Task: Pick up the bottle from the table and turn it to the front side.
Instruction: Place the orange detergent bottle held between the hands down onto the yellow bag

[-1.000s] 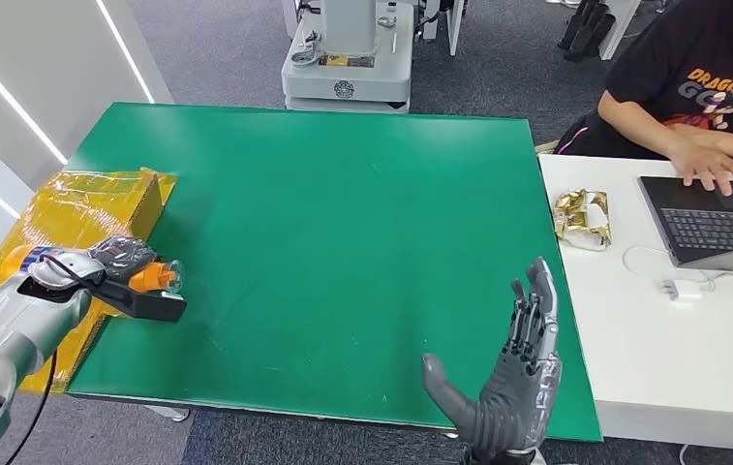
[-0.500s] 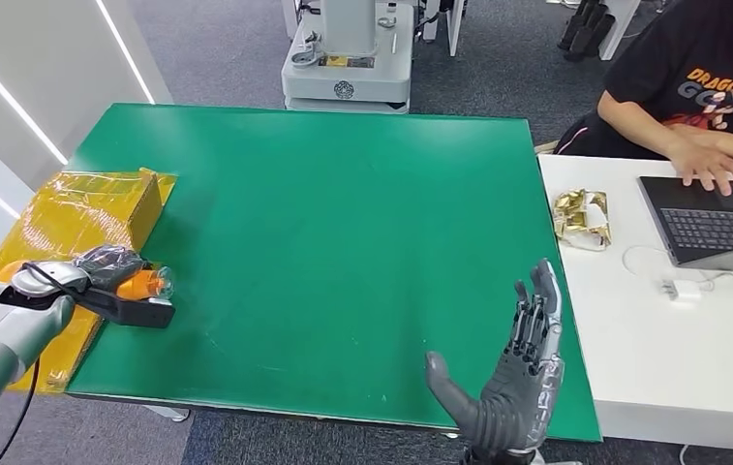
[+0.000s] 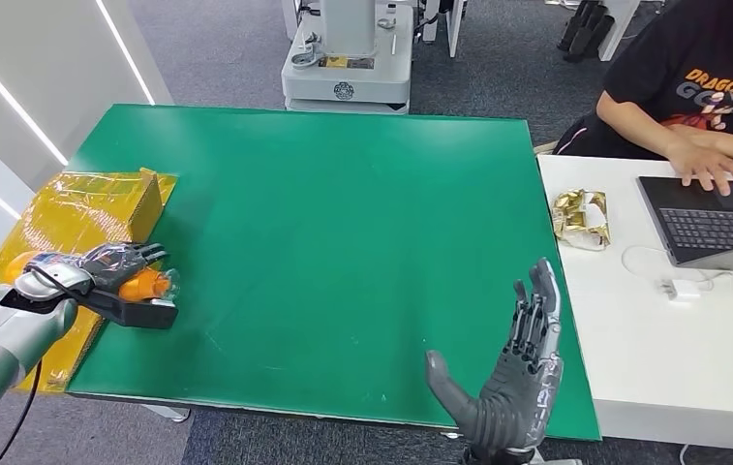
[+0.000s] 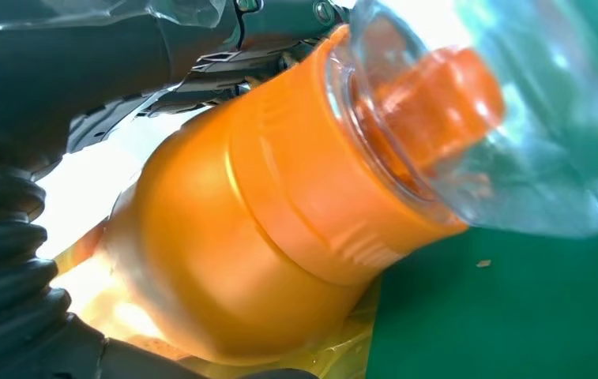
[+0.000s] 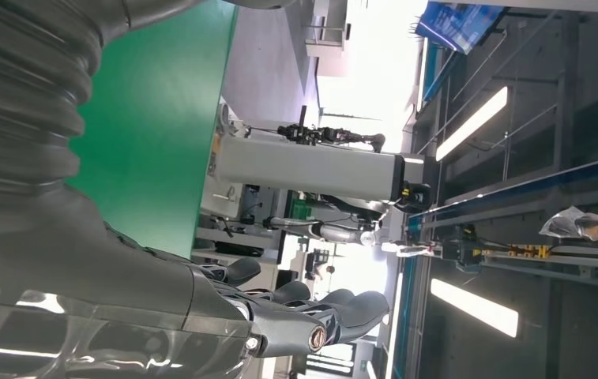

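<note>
An orange bottle with a clear cap lies on its side at the left edge of the green table, its cap pointing right. My left hand is over it, fingers stretched out and spread above the body, the black wrist camera mount in front of it. In the left wrist view the bottle lies close against the palm and the dark fingers run beside it. My right hand stands upright and open near the table's front right edge, holding nothing.
A yellow wrapped box lies beside the table's left edge, behind my left hand. To the right, a white table carries a laptop and a gold wrapper; a person types there. A white machine base stands behind.
My left hand first carried the bottle a little left toward the table edge. Its fingers, curled over the bottle before, have now straightened and spread. The right hand has barely moved.
</note>
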